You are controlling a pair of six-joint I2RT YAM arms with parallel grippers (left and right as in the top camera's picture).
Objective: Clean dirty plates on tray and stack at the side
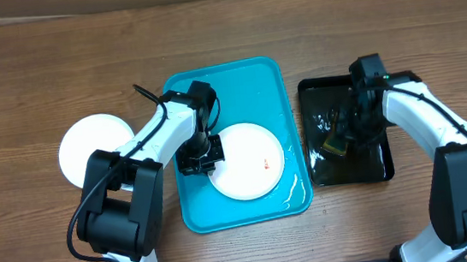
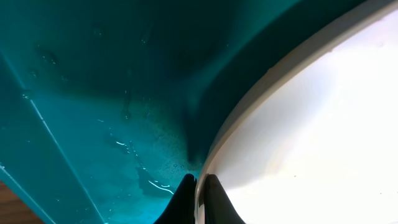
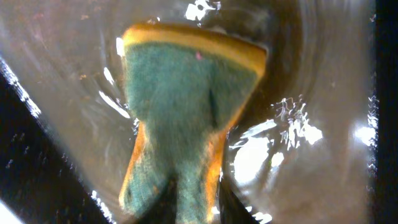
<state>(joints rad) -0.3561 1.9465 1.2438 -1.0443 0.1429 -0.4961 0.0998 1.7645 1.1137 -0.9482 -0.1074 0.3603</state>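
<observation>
A white plate with a small orange-red smear lies in the turquoise tray. My left gripper is shut on the plate's left rim. In the left wrist view the two fingers pinch the rim of the plate just above the wet floor of the tray. Another white plate lies on the table left of the tray. My right gripper is down in the black tray, opening on a green and yellow sponge that is squeezed narrow where it was held.
The glossy black tray to the right of the turquoise one holds shallow water. Water drops lie on the turquoise tray's floor. Bare wooden table surrounds both trays.
</observation>
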